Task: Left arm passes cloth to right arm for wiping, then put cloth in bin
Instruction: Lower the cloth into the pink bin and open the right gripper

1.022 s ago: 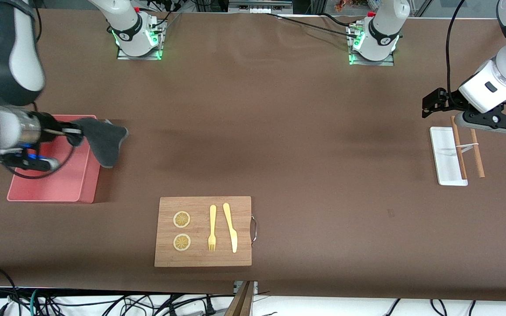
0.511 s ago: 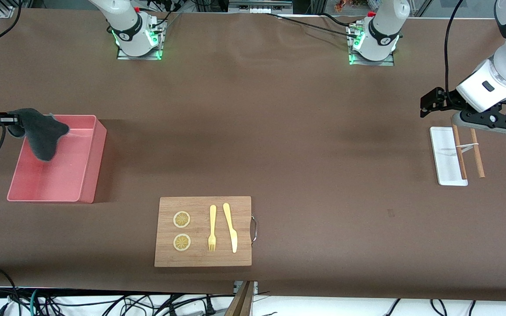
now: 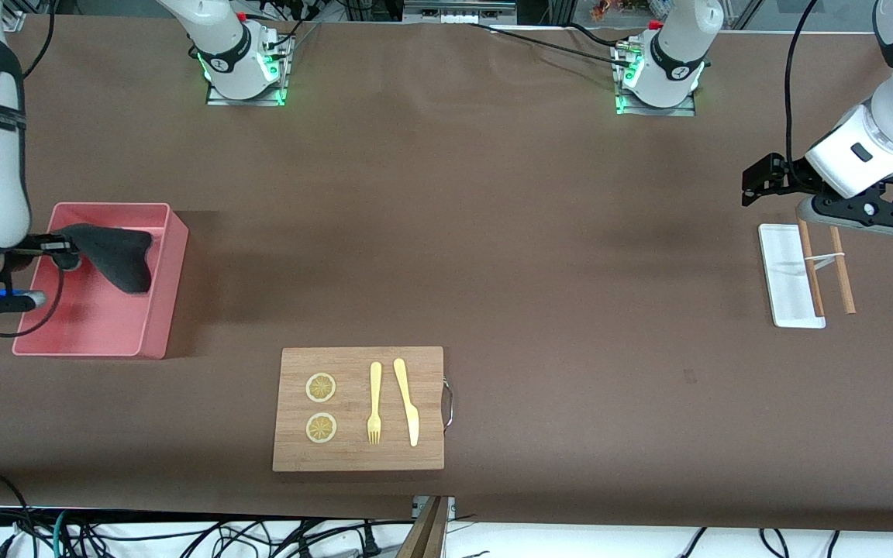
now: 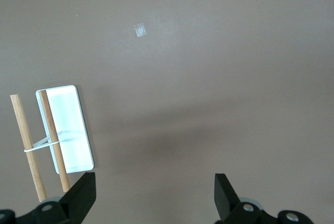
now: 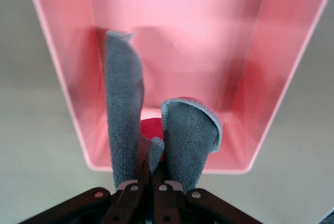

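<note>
Right gripper (image 3: 67, 249) at mid-left of the front frame, over the bin (image 3: 160, 310), clamped tight on the cloth (image 3: 117, 252). Cloth hangs in folds above the bin's inside (grey face out, a bit of pink showing in the right wrist view (image 5: 190, 135)); hard to say if its low end touches the bin floor. Left gripper (image 3: 756, 186) waits at upper right above the white tray (image 3: 784, 279) and the two wooden sticks (image 3: 842, 271), fingers (image 4: 78, 200) spread apart, holding nothing
</note>
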You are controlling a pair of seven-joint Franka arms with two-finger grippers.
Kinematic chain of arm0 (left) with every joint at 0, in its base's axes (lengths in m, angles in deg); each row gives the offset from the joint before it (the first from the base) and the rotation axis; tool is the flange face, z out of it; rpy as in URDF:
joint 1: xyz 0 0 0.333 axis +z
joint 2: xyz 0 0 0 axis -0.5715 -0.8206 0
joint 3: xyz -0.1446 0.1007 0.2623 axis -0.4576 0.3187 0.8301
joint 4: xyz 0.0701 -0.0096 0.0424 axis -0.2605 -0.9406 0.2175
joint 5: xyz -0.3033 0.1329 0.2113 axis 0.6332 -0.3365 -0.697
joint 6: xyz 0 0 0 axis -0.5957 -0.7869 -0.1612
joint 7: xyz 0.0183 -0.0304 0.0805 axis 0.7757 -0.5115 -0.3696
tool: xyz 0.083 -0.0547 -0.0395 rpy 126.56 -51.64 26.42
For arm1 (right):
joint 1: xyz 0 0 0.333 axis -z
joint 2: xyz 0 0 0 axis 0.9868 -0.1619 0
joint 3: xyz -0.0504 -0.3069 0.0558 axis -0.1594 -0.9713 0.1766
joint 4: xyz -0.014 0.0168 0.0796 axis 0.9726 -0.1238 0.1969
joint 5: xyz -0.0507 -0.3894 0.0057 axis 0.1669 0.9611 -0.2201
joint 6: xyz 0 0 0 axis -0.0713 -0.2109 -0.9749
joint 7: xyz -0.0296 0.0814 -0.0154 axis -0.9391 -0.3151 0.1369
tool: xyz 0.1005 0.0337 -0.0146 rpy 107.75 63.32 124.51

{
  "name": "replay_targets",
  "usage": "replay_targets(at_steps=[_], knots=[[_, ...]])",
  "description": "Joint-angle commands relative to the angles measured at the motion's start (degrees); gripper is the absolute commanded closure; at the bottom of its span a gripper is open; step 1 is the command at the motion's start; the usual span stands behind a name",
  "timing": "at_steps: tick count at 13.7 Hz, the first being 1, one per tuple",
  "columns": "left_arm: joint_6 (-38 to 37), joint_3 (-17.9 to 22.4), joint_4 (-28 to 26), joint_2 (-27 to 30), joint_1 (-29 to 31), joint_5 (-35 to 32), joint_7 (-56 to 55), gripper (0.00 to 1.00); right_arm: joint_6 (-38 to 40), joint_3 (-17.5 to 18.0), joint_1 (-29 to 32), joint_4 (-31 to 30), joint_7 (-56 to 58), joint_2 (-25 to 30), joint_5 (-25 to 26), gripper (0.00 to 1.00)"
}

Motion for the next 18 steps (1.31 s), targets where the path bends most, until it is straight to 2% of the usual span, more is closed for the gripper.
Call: replay_targets(at_steps=[1, 3, 4, 5, 8, 11, 12, 16, 18], knots=[[-1.1, -0.2, 0.3, 0.8, 0.0, 0.0, 0.9, 0.0, -6.2, 0.2, 0.0, -3.1, 0.9, -0.7, 0.3, 1.0], [-1.1, -0.3, 0.6, 0.8, -0.1, -0.1, 0.9, 0.0, -10.9, 0.2, 0.0, -5.1, 0.9, -1.2, 0.2, 1.0], [-1.1, -0.3, 0.6, 0.8, -0.1, -0.1, 1.0, 0.0, -11.6, 0.2, 0.0, -5.2, 0.9, -1.4, 0.2, 0.59], [-1.1, -0.3, 0.7, 0.8, -0.3, -0.1, 0.9, 0.0, -11.5, 0.2, 0.0, -5.0, 0.8, -1.2, 0.0, 0.02], [-1.0, -1.0, 1.3, 0.7, -0.3, -0.2, 0.9, 0.0, -9.6, 0.5, 0.0, -4.1, 0.6, 3.1, -0.5, 0.0], [-0.9, -1.2, 1.4, 0.7, -0.3, -1.0, 0.7, 0.0, -3.5, 0.7, 0.0, -3.4, 0.2, 10.0, -7.1, 0.0], [-0.8, -1.2, 1.5, 0.6, -0.3, -1.0, 0.7, 0.0, -2.3, 1.6, 0.0, -3.4, 0.1, 12.1, -7.7, 0.0], [-0.8, -1.4, 1.5, 0.6, -0.4, -1.0, 0.8, 0.0, -0.5, 6.7, -0.1, -3.5, 0.1, 19.2, -6.2, 0.0], [-0.9, -2.2, 1.5, 0.6, -0.4, -1.0, 0.7, 0.0, -0.9, 10.2, -0.1, -3.3, 0.5, 21.0, -1.8, 0.0]])
